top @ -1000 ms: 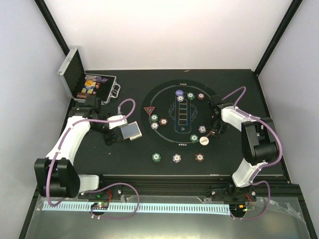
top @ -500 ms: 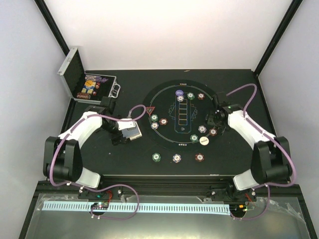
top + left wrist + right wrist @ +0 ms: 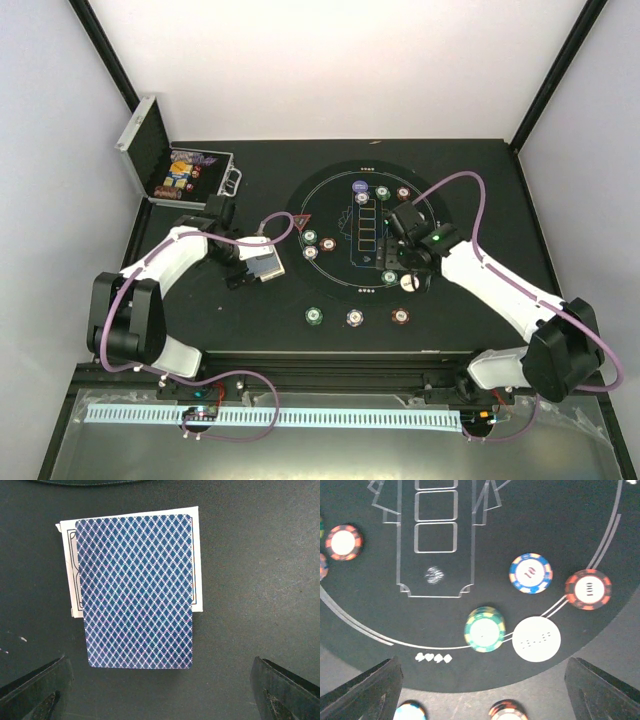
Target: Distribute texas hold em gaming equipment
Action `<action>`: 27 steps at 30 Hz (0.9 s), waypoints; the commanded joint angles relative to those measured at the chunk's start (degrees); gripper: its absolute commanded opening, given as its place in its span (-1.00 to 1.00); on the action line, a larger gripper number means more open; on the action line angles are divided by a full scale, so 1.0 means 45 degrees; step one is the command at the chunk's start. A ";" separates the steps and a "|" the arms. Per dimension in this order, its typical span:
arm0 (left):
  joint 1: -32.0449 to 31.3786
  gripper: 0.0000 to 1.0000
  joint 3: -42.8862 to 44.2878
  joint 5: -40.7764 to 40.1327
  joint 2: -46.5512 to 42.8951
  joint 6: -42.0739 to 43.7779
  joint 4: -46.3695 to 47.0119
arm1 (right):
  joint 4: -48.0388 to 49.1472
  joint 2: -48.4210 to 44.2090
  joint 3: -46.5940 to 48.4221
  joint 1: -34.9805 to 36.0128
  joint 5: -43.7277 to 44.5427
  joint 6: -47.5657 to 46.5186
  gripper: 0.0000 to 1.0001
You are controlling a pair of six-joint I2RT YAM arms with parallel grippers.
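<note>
Cards: two are counted, one blue-backed card [image 3: 137,590] laid over one white card [image 3: 197,555], both flat on the table [image 3: 470,200], off the mat [image 3: 340,275] at its 9 o'clock.
Chips at the mat's 4 to 5 o'clock: one green chip [image 3: 484,629], one blue chip [image 3: 530,573] and one brown-red chip [image 3: 588,589] are seen. One white dealer disc [image 3: 536,638] is set just beside the green chip.
Chips off the mat, 6 o'clock: a row of three chips [image 3: 355,318] is laid out in green, white and brown-red.
Chips at the mat's 9 o'clock: a group of three [image 3: 309,237] is seen.
Left gripper [image 3: 160,692]: the fingers are spread wide at either side of the cards' near end, and nothing is held.
Right gripper [image 3: 482,697]: the fingers are spread over the mat, and nothing is held.
Silver case [image 3: 150,150]: one is seen, lid raised, at 10 o'clock.
</note>
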 commanded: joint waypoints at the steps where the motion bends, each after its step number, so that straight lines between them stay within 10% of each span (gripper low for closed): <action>1: -0.0051 0.98 0.0014 0.0090 -0.0020 0.0057 0.0195 | -0.0215 -0.0037 0.0668 0.0902 0.0107 0.0744 0.84; 27: 0.0558 0.98 0.0968 0.0978 0.1409 0.0469 0.0223 | -0.0037 -0.0286 0.0264 0.1954 -0.0829 0.0917 0.89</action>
